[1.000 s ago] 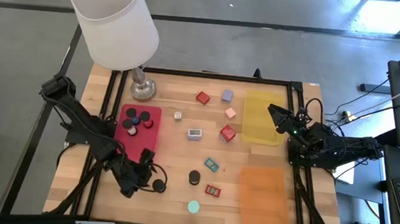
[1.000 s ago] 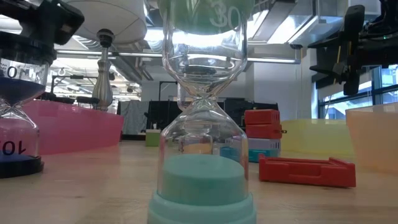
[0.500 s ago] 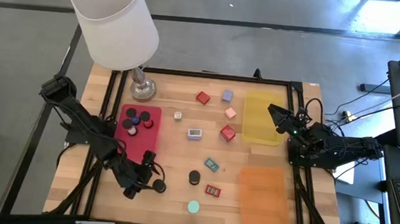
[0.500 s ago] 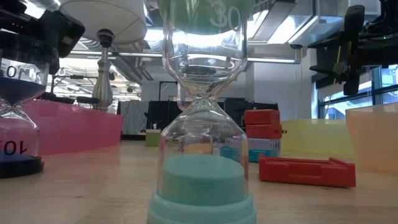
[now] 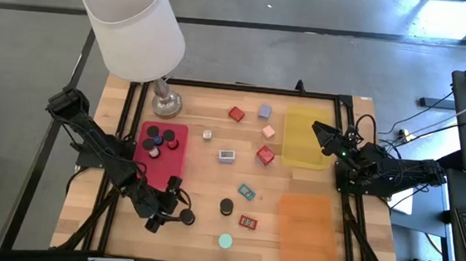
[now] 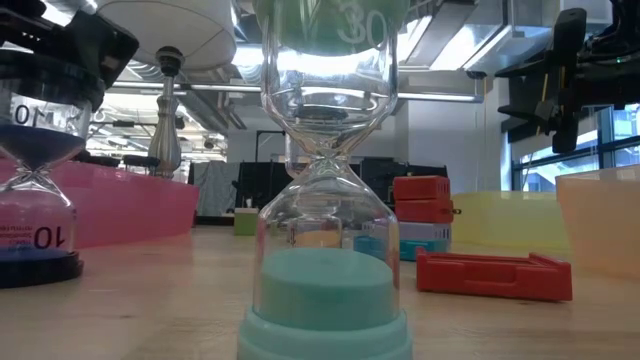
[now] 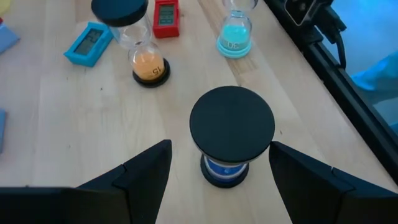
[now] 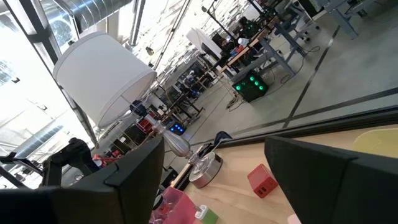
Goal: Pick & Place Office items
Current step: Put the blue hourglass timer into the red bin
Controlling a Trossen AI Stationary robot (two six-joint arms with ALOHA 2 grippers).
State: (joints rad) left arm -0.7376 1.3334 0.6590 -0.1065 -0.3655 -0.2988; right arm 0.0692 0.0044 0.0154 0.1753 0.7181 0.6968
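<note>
My left gripper [image 5: 168, 213] [image 7: 221, 148] is low over the table's near left part. It is open, with one finger on each side of an upright hourglass with a black cap and blue sand [image 7: 231, 124] [image 5: 184, 217] [image 6: 40, 190], which stands on its base on the wood. Farther right stand an orange-sand hourglass [image 5: 225, 206] and a teal one [image 5: 224, 241] [image 6: 325, 200]. Flat red [image 5: 247, 222], teal [image 5: 246, 191] and white [image 5: 227, 155] rectangles and small red, pink and lavender blocks lie mid-table. My right gripper [image 5: 320, 136] [image 8: 214, 186] waits open above the yellow mat's right part. My left gripper brackets the blue-sand hourglass at a slant from the table's left, fingers [image 7: 146, 171] beside its black top cap [image 7: 231, 121]. I cannot tell whether either finger touches it. The hourglass stands upright on the table.
A red mat [image 5: 163, 171] holds several black round pieces [image 5: 159, 138]. A white-shaded lamp [image 5: 137, 31] with a silver base [image 5: 166, 103] stands at the far left. A yellow mat [image 5: 305, 140] and an orange mat [image 5: 307, 228] lie on the right. Bare wood shows along the near edge.
My left gripper has crept a little toward the table's right, closing in around the blue-sand hourglass. In the low view the hourglass has shifted slightly rightward, still upright on the table.
</note>
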